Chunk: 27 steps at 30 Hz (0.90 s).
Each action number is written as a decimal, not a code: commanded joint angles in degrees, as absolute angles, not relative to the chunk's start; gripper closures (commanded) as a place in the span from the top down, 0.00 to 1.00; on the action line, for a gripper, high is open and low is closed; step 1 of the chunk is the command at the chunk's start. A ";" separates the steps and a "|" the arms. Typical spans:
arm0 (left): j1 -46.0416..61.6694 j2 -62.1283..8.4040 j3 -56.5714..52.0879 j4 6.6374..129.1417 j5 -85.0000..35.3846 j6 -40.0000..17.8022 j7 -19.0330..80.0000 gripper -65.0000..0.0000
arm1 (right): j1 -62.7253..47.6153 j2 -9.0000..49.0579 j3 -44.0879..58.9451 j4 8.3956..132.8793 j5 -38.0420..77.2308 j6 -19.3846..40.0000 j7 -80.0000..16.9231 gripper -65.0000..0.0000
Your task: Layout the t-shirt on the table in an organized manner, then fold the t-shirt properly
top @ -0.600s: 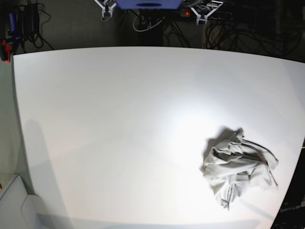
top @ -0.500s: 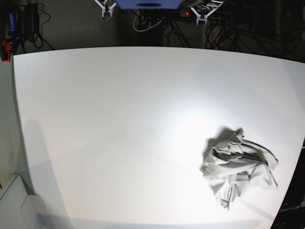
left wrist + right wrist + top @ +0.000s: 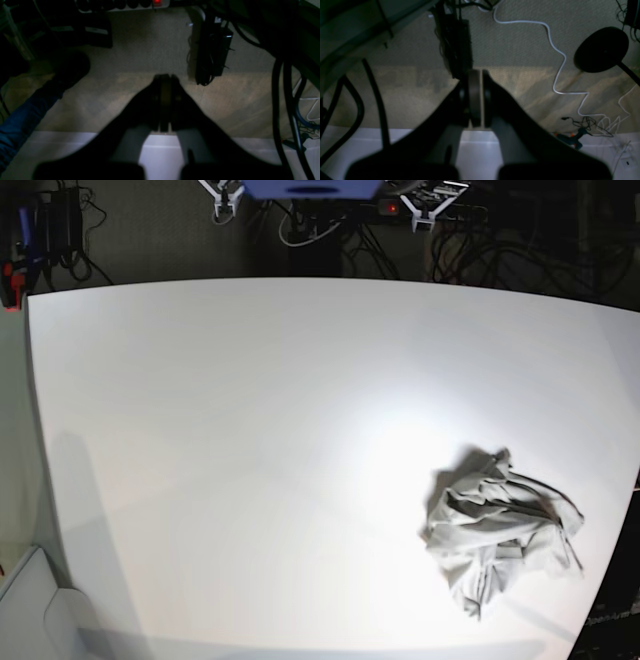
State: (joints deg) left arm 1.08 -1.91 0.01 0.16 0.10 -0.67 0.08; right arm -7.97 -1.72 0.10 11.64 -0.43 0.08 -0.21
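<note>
The t-shirt [image 3: 500, 525] lies crumpled in a pale grey-beige heap on the near right part of the white table [image 3: 250, 430], close to its right edge. Both arms are pulled back beyond the table's far edge, far from the shirt. My left gripper [image 3: 164, 78] is shut and empty, hanging over the carpet just past the table edge [image 3: 62, 147]. My right gripper [image 3: 476, 73] is shut and empty too, over the floor past the table edge [image 3: 357, 150]. In the base view only the white parts of the left gripper [image 3: 430, 205] and right gripper [image 3: 222, 198] show at the top.
Dark cables and a power strip with a red light [image 3: 157, 2] lie on the floor behind the table. A blue-clothed leg [image 3: 22, 117] is at the left. A black round stand base [image 3: 601, 50] and a white cable [image 3: 557, 55] lie on the carpet. A pale box [image 3: 30, 610] sits off the table's near left corner.
</note>
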 commanded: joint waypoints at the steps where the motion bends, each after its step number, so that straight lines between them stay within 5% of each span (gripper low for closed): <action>1: 1.27 -2.07 -0.04 0.31 -0.04 -0.66 0.48 0.00 | -8.22 -1.71 0.04 11.91 -0.40 0.31 -0.22 0.00; 17: 3.30 -2.15 -0.04 1.63 -0.04 -0.66 -0.22 0.00 | -9.98 -1.71 -1.80 12.35 -0.40 0.31 0.57 0.00; 27: 20.97 -4.35 -0.04 30.20 -0.04 -0.48 0.48 0.00 | -31.34 -0.22 -5.41 45.05 -0.31 0.31 2.59 0.00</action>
State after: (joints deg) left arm 20.43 -4.49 -0.01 29.78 -0.05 -0.19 1.17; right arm -30.94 -0.45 -5.32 44.73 -0.25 0.01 1.34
